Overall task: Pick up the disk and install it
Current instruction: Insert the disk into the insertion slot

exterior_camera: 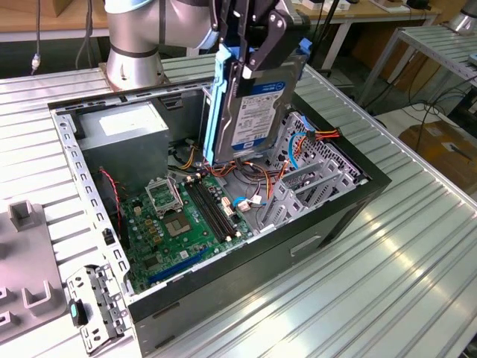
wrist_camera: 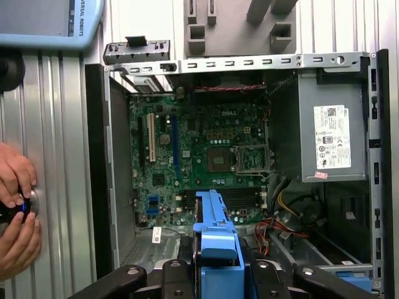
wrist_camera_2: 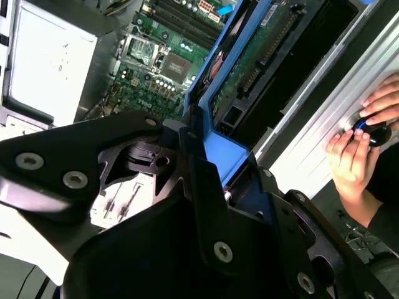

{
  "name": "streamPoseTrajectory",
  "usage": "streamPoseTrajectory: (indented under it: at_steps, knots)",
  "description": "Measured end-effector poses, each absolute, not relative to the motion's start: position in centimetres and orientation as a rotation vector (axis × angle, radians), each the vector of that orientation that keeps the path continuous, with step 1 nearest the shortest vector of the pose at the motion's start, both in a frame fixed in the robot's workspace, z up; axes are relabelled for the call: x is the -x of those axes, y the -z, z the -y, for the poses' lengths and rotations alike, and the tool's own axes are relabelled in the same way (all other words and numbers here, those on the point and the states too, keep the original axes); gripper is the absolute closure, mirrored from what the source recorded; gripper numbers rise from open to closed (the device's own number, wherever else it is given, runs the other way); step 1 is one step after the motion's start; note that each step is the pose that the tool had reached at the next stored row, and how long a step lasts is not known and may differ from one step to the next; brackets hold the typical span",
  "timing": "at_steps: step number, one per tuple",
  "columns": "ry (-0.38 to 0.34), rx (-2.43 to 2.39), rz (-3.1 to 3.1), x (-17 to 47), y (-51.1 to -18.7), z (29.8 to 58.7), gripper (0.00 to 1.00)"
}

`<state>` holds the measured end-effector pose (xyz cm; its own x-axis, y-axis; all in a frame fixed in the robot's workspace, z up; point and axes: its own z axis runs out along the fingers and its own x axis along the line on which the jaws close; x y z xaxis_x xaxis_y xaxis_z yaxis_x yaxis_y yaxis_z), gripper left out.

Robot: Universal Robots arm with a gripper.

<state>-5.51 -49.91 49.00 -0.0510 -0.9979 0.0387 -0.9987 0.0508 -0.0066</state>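
Black linkage-fingered gripper (exterior_camera: pixel 240 56) — jaws closed on the disk (exterior_camera: pixel 257 112), a flat rectangular dark-metal hard drive with a white-and-blue printed label and blue plastic side rails. The disk hangs on edge, slightly tilted, label toward the exterior camera. Its lower end is over the interior of the open case, between the power supply and the drive cage as the exterior view shows it.

In the second wrist view the disk's green circuit-board underside (wrist_camera_2: pixel 262 56) faces the camera. In the first wrist view one blue rail stands between the black fingers (wrist_camera: pixel 176 274).

- Black open-sided tower computer case (exterior_camera: pixel 335 216), lying on its side on the table.
- Green motherboard (exterior_camera: pixel 186 216), flat on the case floor below the disk.
- Large grey power-supply box with a white sticker (exterior_camera: pixel 123 134), in the case corner nearest the arm's base.
- Perforated grey metal drive cage (exterior_camera: pixel 313 179), at the exterior view's right of the disk — a bundle of red, yellow and orange wires (exterior_camera: pixel 322 136) beside it.
- Ribbed aluminium table (exterior_camera: pixel 373 298).
- A person's hand (wrist_camera: pixel 14 177) and a second hand (wrist_camera: pixel 19 243), both on the table beside the case, around a small dark round object (wrist_camera: pixel 19 208).
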Motion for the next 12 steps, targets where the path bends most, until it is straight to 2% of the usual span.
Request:
streamPoseTrajectory:
  at_steps: [12]
  knots:
    - [-0.052, -2.147, 2.259, 3.8, -49.0, 49.9, 0.63]
